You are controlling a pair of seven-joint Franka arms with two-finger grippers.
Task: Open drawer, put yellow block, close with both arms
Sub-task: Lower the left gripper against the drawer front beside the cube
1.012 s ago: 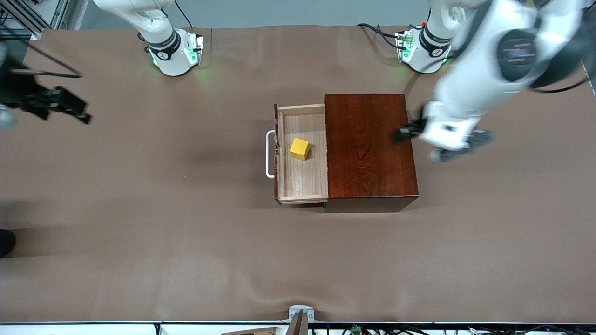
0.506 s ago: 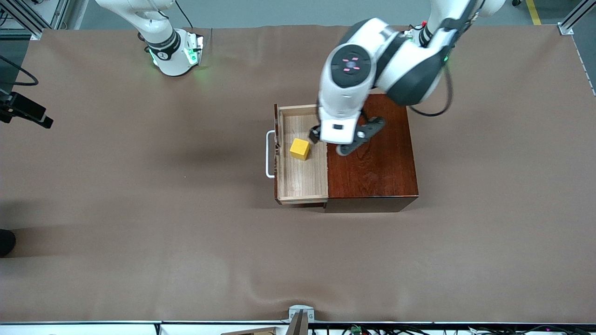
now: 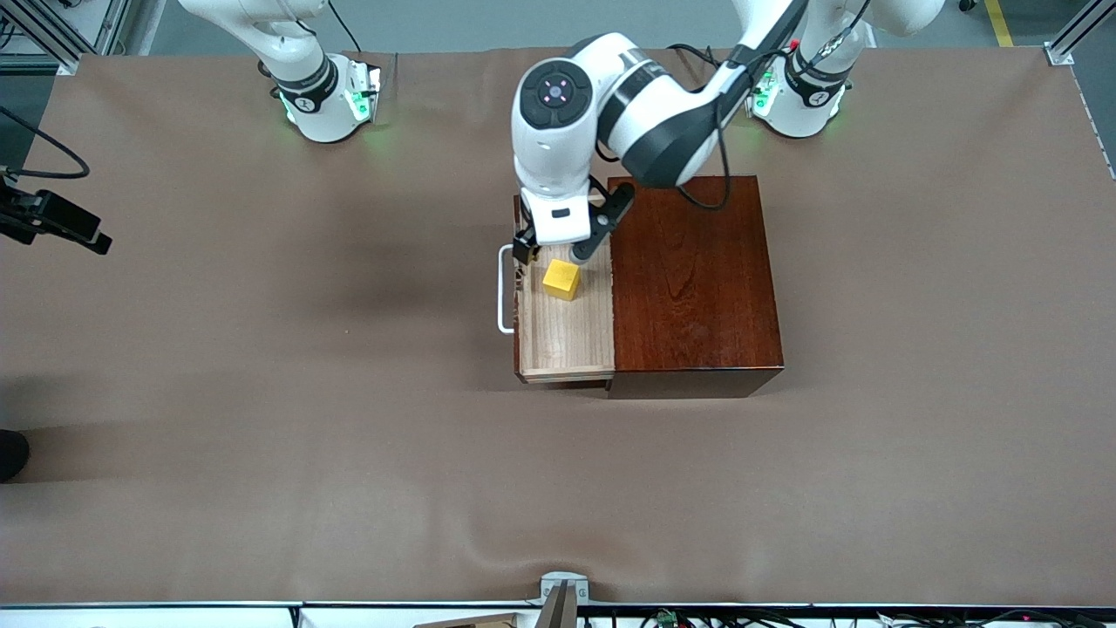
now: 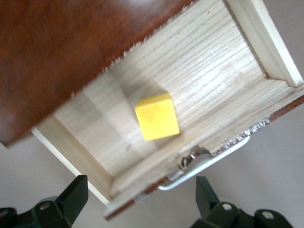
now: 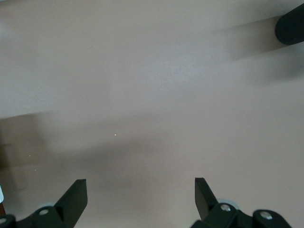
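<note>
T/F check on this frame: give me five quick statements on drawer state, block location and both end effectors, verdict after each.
1. The drawer is pulled out of the wooden box. True.
2. The yellow block sits on the box's top. False: it lies on the drawer's floor.
3. The left end effector is over the open drawer, fingers open. True.
4. The left end effector grips the white handle. False: it holds nothing; the handle is free.
5. The right end effector is over the drawer too. False: it is open over bare table at the right arm's end.
</note>
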